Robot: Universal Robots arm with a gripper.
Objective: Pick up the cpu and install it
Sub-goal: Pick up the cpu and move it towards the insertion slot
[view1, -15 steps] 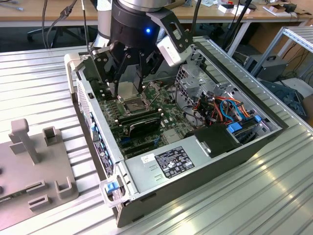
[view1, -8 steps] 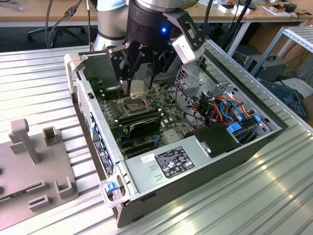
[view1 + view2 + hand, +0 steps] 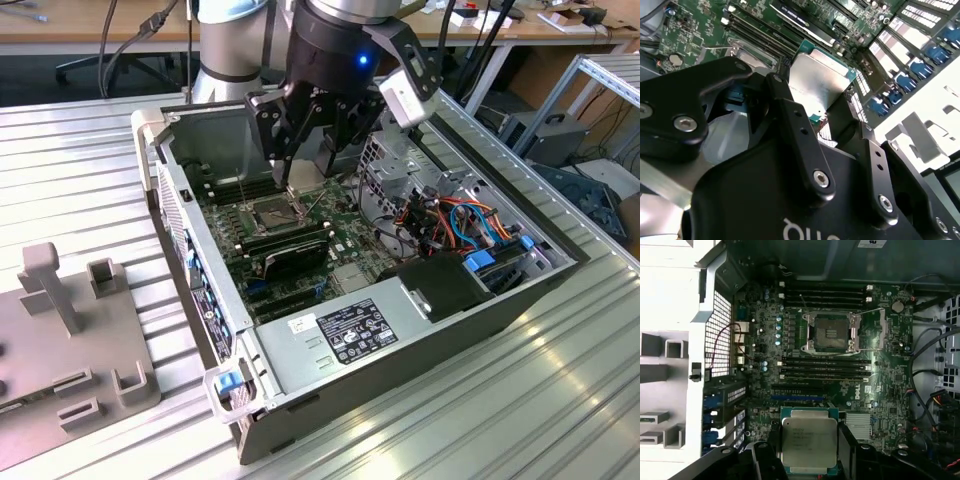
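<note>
Hand [image 3: 305,172] grips cpu [image 3: 808,442] near socket [image 3: 831,332]; memory sticks [image 3: 825,366] flank.

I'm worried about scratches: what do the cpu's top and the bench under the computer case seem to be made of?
The cpu: the top looks like metal, dull silver-grey with a soft matte sheen; the green edge around it suggests circuit-board laminate. The bench: probably aluminium, judging by its pale, lightly reflective ribbed strips.

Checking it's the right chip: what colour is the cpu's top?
Silver-grey; the cpu shows best in the first wrist view.
</note>
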